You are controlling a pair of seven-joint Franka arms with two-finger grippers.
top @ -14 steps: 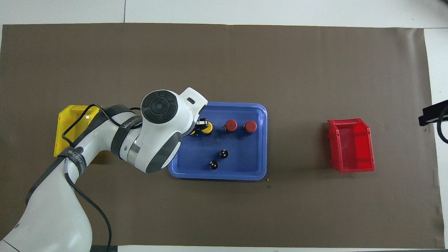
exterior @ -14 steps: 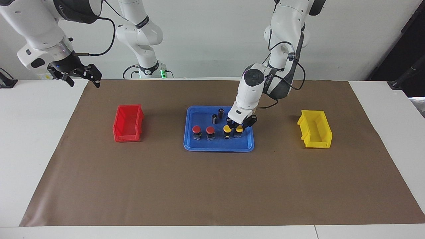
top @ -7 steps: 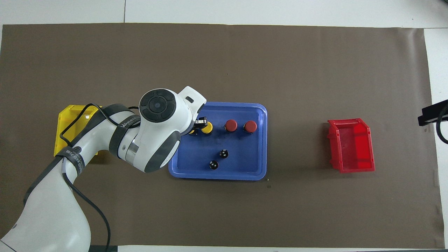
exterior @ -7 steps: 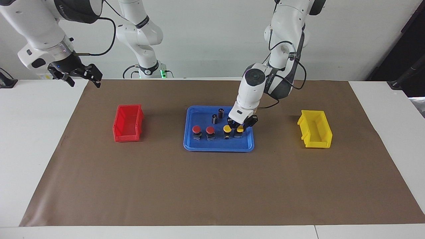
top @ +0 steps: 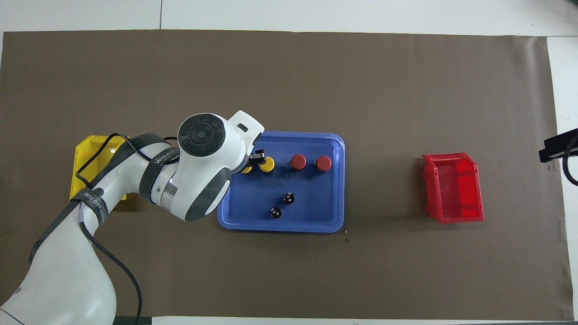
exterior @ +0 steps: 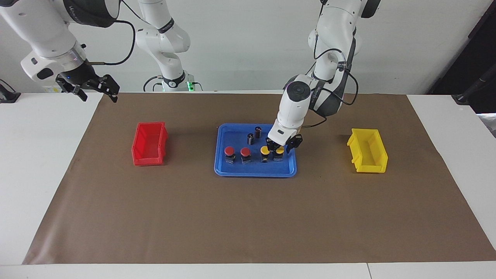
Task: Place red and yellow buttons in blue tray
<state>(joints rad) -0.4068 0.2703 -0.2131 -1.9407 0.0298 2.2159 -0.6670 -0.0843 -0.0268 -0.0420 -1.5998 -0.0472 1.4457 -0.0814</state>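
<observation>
The blue tray (exterior: 255,173) lies mid-table and also shows in the overhead view (top: 333,185). In it stand two red buttons (exterior: 229,151) (exterior: 245,152) and two yellow buttons (exterior: 265,150) (exterior: 279,150) in a row. From overhead the reds (top: 298,161) (top: 323,163) and one yellow (top: 267,164) are plain; the other yellow (top: 247,169) is half hidden under the left wrist. My left gripper (exterior: 284,146) hangs open just over the yellow button nearest the left arm's end, fingers either side of it. My right gripper (exterior: 97,90) waits open, high over the right arm's end.
Two dark cylinders (exterior: 250,138) (exterior: 258,131) stand in the tray nearer the robots than the buttons. A red bin (exterior: 149,144) sits toward the right arm's end, a yellow bin (exterior: 368,151) toward the left arm's end. A brown mat covers the table.
My left gripper has opened wider over the yellow button. The buttons and the right arm have not moved.
</observation>
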